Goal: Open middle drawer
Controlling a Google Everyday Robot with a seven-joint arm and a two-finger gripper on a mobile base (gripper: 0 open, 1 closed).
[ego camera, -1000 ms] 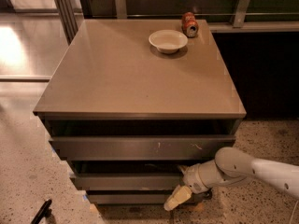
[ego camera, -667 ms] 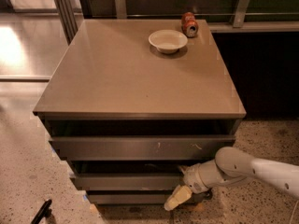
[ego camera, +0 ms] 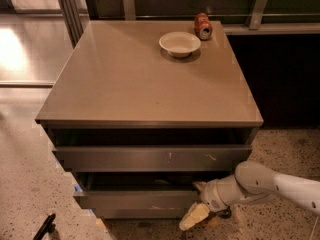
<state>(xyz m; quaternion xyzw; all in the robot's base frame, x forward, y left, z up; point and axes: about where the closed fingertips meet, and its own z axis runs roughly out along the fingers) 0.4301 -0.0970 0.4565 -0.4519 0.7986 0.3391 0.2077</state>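
Grey-brown metal cabinet [ego camera: 140, 89], flat top. White shallow bowl [ego camera: 180, 44] at rear right of top; red drink can [ego camera: 202, 26] just behind it. Wide plain grey-brown middle drawer [ego camera: 135, 199] sits below scratched taller drawer front [ego camera: 150, 157], protruding slightly (dark gap above front). Cream-coloured gripper [ego camera: 199, 204] on white arm [ego camera: 270, 184] at drawer's right front end; gripper is open.
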